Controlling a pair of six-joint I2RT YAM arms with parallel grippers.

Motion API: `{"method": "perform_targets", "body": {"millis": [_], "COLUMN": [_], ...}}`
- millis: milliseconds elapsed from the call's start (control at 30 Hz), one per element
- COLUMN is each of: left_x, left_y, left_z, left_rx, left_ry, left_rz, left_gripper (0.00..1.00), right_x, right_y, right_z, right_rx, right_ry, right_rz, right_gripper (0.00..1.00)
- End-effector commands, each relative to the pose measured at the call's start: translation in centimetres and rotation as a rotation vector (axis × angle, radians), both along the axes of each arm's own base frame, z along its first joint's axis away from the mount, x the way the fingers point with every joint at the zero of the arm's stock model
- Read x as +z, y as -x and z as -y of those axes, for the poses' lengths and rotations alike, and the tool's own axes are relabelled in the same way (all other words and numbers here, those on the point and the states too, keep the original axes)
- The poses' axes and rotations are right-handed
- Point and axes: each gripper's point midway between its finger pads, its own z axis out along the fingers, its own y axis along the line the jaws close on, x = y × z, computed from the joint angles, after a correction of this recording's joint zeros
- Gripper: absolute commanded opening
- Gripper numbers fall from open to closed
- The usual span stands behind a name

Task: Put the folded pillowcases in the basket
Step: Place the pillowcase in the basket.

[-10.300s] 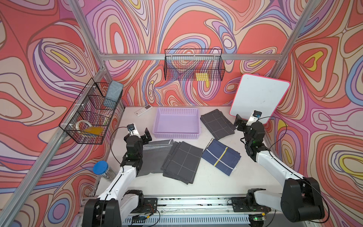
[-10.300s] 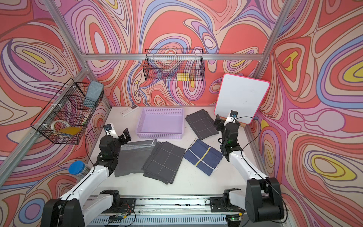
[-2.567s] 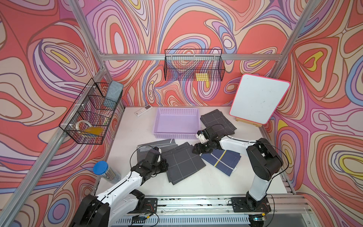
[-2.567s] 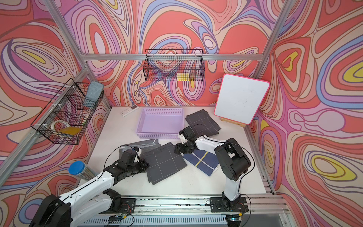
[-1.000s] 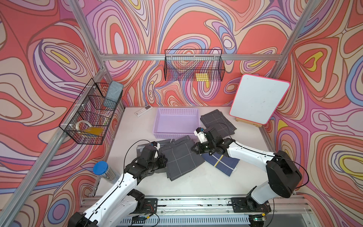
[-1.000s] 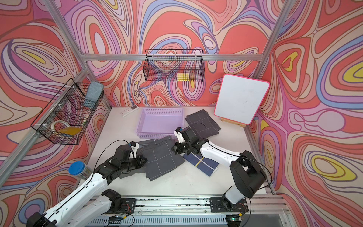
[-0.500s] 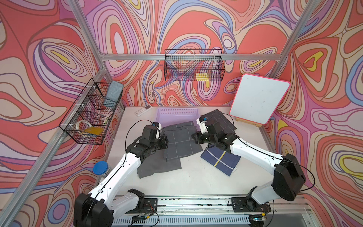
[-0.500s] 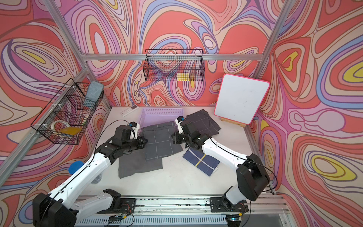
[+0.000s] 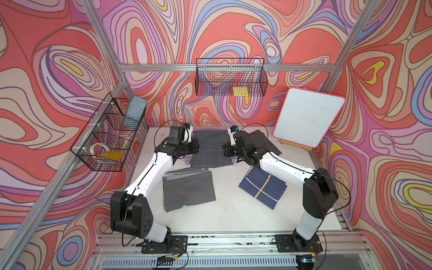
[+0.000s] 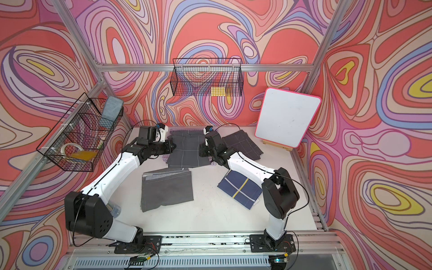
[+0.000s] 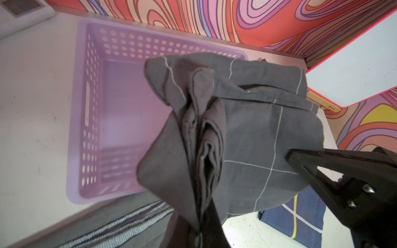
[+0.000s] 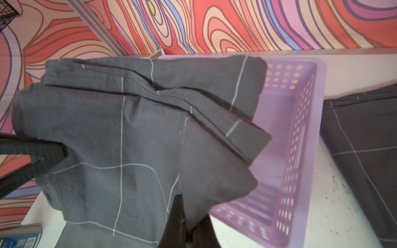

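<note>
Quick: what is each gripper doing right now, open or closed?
Left gripper: closed, holding the grey checked pillowcase.
Right gripper: closed, holding the same pillowcase.

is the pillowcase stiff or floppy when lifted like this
Likely floppy: the pillowcase sags and bunches between the left gripper and right gripper. Probably light, since two edge pinches carry it. Its layers gape, so it may unfold in the basket.

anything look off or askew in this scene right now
The pillowcase, pinched between the left hand and right hand above the basket, looks untidy: its layers bunch at the grips and fan apart instead of lying flat. Nothing looks spilled or damaged.
</note>
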Motion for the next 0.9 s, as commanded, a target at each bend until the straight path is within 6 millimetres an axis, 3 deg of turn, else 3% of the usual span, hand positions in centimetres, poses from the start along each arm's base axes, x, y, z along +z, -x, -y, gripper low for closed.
{"method": "perform_targets", "body": {"millis": [0, 200, 400, 867], "left_x": [1.5, 0.9, -1.4, -7.7], "left_y": [-3.0, -7.4, -9.8, -10.1], "left_z": [-0.4, -1.0, -1.1, -1.6], "left_rx": [-0.026, -0.035, -0.059, -0.084], "left_ry": [-0.013, 0.039, 0.036, 0.013], "left_rz": [0.08, 0.057, -0.009, -0.142], "left_gripper": [0.0, 0.0, 0.0, 0.0], "right_x": [0.8, -0.1, -2.4, -8.0], "right_y": [-2.7, -6.7, -9.0, -8.5], "right_z": [-0.3, -0.3, 0.2, 0.0], "right_rx": [-0.019, -0.032, -0.037, -0.033], "right_ry": [-0.03, -0.041, -0.053, -0.05], "right_rz": [0.042, 0.028, -0.019, -0.148], "right_gripper": [0.0, 0.0, 0.0, 0.0]}}
